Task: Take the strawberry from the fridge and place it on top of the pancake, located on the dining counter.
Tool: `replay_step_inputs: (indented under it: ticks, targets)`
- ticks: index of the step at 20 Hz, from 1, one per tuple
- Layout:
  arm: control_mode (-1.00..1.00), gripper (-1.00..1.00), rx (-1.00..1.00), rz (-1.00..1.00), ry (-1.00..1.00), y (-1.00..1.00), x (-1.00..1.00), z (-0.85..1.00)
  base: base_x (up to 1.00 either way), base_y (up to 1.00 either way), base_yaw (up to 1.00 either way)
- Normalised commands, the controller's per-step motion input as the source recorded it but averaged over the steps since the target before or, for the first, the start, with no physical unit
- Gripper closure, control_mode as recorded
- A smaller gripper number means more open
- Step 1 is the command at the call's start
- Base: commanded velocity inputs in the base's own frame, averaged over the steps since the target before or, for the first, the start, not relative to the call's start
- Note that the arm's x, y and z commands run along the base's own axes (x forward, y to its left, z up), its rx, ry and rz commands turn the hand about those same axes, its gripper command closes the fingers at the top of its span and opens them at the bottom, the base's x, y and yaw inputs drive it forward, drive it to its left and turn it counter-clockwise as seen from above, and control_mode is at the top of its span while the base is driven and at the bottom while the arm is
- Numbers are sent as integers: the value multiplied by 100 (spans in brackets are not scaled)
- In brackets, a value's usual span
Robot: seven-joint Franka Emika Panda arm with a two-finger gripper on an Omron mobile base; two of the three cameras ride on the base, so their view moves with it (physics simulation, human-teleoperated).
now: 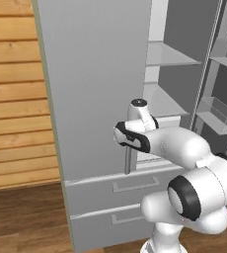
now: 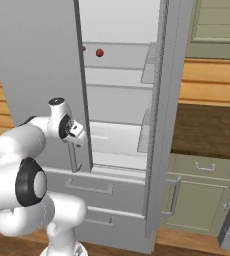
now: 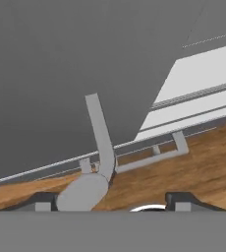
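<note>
Left base view: the white arm rises from the lower right and reaches up and left to the fridge (image 1: 95, 89). Its left door is closed, the right one swung wide open, baring pale shelves. The pincer (image 1: 128, 148) sits at the closed door's inner edge, by the upper end of that door's vertical bar handle (image 1: 128, 163), which runs down just below the wrist. The fingers themselves are hidden behind the wrist here, so their spread cannot be read from this side. Below the pincer lie the two bottom drawers (image 1: 120, 185), each with a flat pull.

Right base view: the arm comes up from the lower left, and the pincer (image 2: 76, 142) is again at the edge of the closed door, right over the bar handle. High above it and a little to the right, the strawberry (image 2: 100, 52) rests on an upper fridge shelf, well apart from the pincer. A tiny orange-brown item (image 2: 84, 49) lies just left of the strawberry, half hidden by the door edge. To the far right, beyond the open door, stands a pale green cabinet (image 2: 199, 200) under a dark wooden top.

Hand view: the two dark finger tips (image 3: 45, 201) stand wide apart at the bottom. The bar handle (image 3: 101, 142) and its rounded end lie between them, and I cannot tell whether the tips touch it.
</note>
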Motion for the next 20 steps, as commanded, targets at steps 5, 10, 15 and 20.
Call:
replay_step_inputs:
  ticks: [5, 10, 15, 20]
  targets:
    - [-100, 100, 0, -20, -6, 20, -27, -19, 0, 0, 0]
    - [-100, 100, 0, -2, -9, 0, 0, -2, 0, 0, 0]
    - [-100, 100, 0, -5, -2, 1, -5, 0, 0, 0, 0]
    - [-100, -100, 0, -2, -13, -22, -15, 4, 0, 0, 0]
